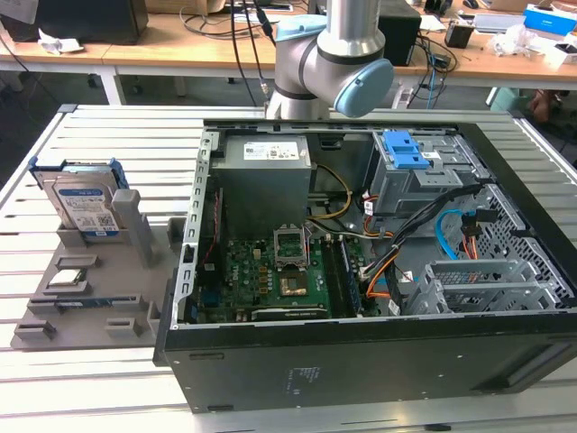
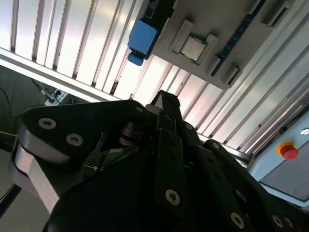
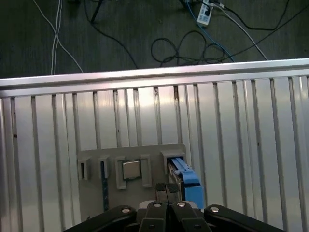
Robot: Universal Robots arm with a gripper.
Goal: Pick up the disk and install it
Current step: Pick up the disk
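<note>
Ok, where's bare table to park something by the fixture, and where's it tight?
Bare slats of the table run behind the disk, between the fixture and the arm, and in front of the fixture to the near edge. Crowded: the fixture's slots, and the case, packed with cables and the board.

My first wrist view looks down past my pincer (image 3: 167, 192) from high over the counter (image 3: 231, 125). The second wrist view peers, tilted, along its linkage. All three share the grey holder plate (image 3: 90, 198) below the pincer. The exterior view stands off, overlooking the open computer case (image 1: 361, 370) toward my arm (image 1: 334, 63).
</note>
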